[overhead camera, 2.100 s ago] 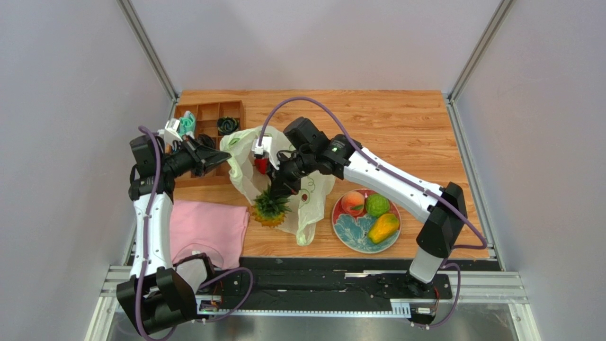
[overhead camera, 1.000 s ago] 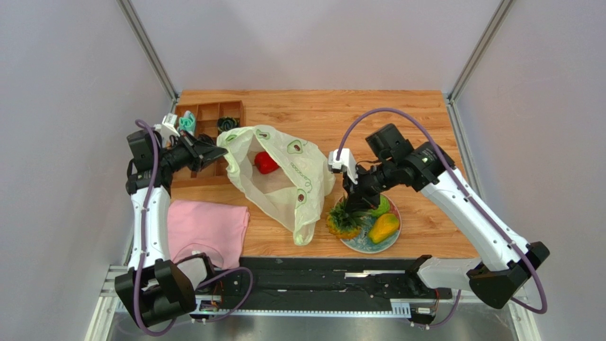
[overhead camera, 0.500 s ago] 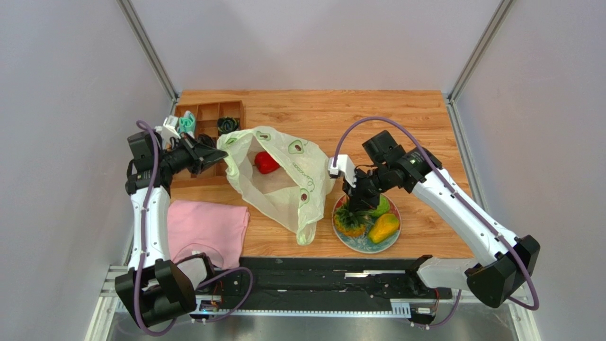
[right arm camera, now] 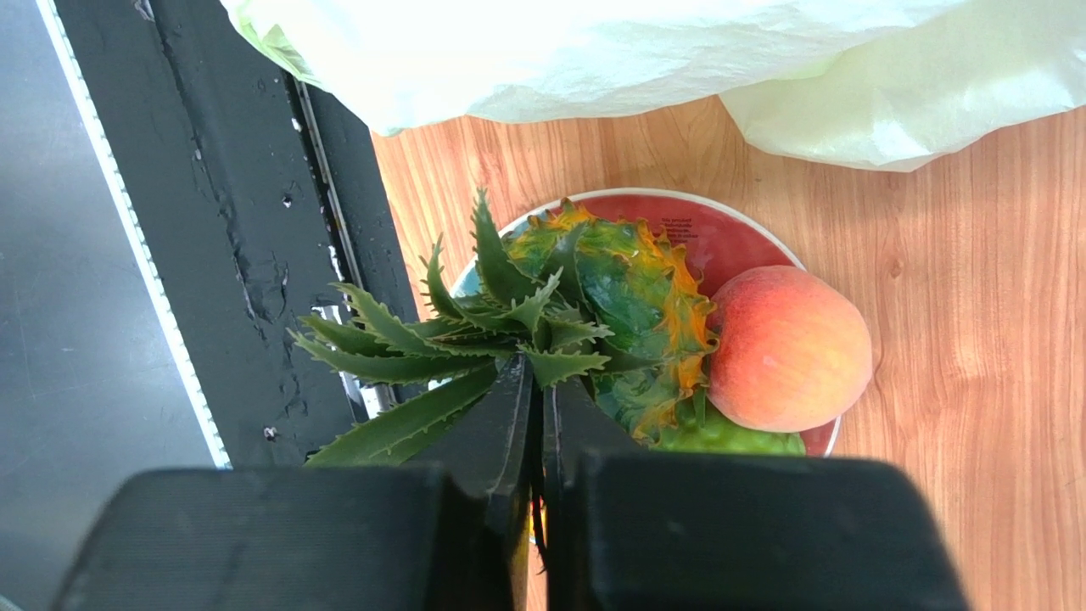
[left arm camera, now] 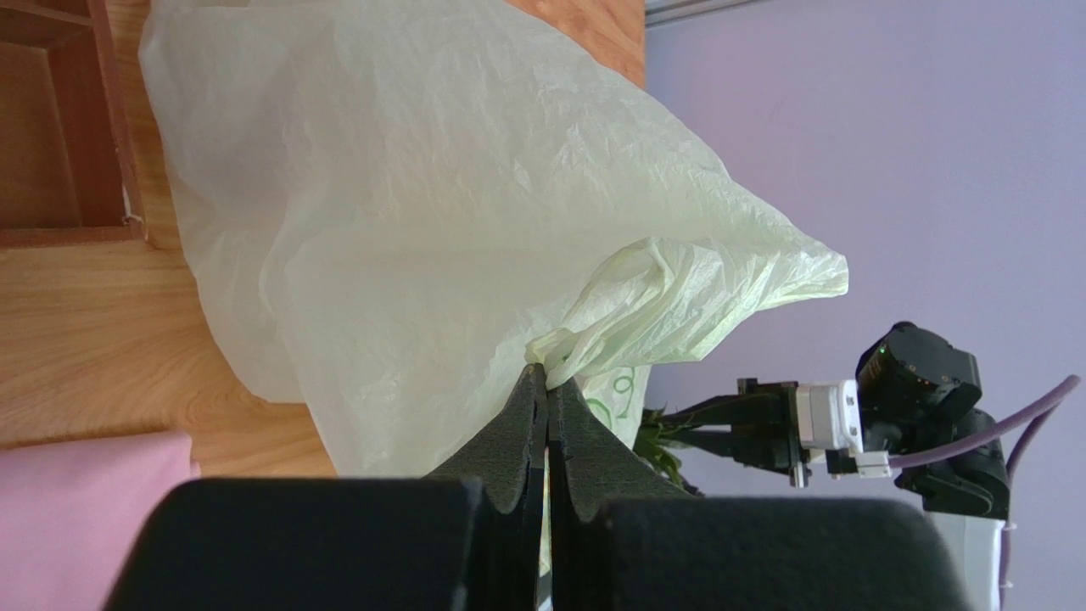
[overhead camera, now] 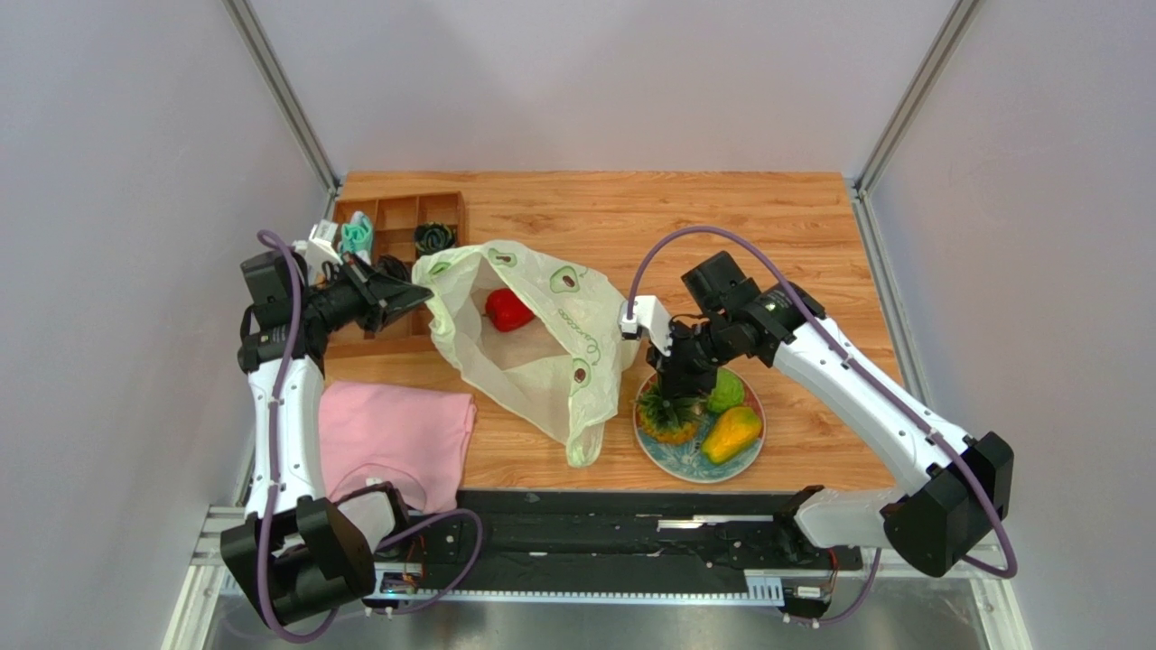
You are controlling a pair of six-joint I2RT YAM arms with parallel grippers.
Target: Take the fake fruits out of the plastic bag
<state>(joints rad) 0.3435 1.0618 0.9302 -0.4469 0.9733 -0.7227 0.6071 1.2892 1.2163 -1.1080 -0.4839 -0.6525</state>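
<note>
The pale yellow-green avocado-print bag [overhead camera: 543, 345] lies open at table centre, with the glossy red fruit [overhead camera: 509, 310] inside. My left gripper [overhead camera: 418, 293] is shut on the bag's rim [left arm camera: 561, 359] and holds it up. My right gripper [overhead camera: 677, 383] is shut on the green crown of the small pineapple [overhead camera: 668, 417], which sits on the flower-patterned plate [overhead camera: 699, 465]. In the right wrist view the pineapple [right arm camera: 625, 306] lies against the peach [right arm camera: 788, 349] on the plate [right arm camera: 714, 236]. The bumpy green ball [overhead camera: 726, 392] and the mango [overhead camera: 731, 434] are on the plate too.
A pink cloth [overhead camera: 394, 431] lies at front left. A wooden compartment tray [overhead camera: 396, 230] with small items stands at back left, beside my left gripper. The black rail [right arm camera: 242, 255] of the table's near edge lies just past the plate.
My right gripper carried the pineapple from the bag's mouth over to the plate and lowered it among the other fruits. The left gripper kept hold of the bag.
</note>
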